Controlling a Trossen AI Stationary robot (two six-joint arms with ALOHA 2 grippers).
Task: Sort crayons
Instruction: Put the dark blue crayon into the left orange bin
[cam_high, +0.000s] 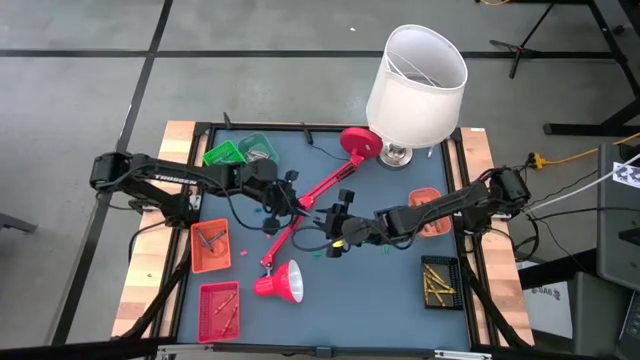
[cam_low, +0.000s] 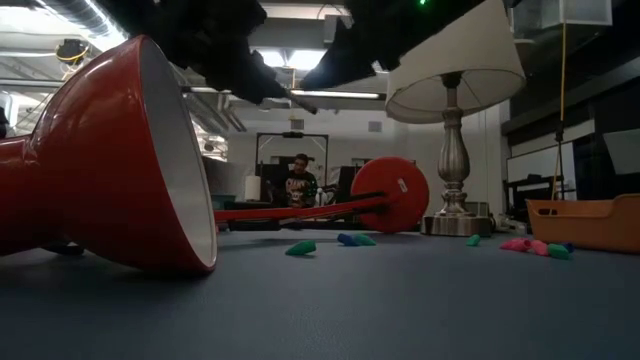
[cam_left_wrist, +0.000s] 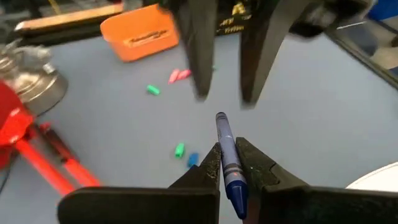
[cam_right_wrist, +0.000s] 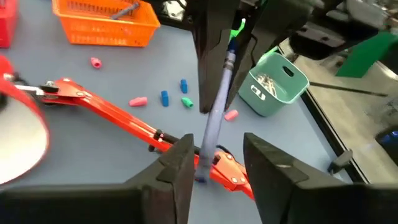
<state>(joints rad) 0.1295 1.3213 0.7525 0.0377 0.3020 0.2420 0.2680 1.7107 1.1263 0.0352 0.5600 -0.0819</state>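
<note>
A blue crayon (cam_left_wrist: 227, 155) hangs in the air over the middle of the table, with my left gripper (cam_left_wrist: 227, 146) shut on it. My right gripper (cam_right_wrist: 217, 140) faces it from the table's right. It is open, and its fingers stand on either side of the crayon's free end (cam_right_wrist: 211, 134). Both grippers hover above the fallen red lamp's arm (cam_high: 320, 190). Loose pencil-cap erasers in green, blue and pink (cam_right_wrist: 165, 98) lie on the blue mat below. My left gripper pinches the blue crayon's paper-wrapped body (cam_left_wrist: 231, 169) between its two fingers. The crayon lies along the fingers, its blunt end sticking out past them toward my right gripper. It is lifted clear of the table, slanting slightly down.
A red desk lamp lies across the mat, its shade (cam_high: 282, 284) near the front. A white-shaded lamp (cam_high: 415, 75) stands at the back. Baskets sit around the mat: orange (cam_high: 210, 246), red (cam_high: 218, 308), green (cam_high: 224, 154), a teal cup (cam_right_wrist: 273, 84), an orange bin (cam_high: 428, 210) and a black tray (cam_high: 438, 281).
</note>
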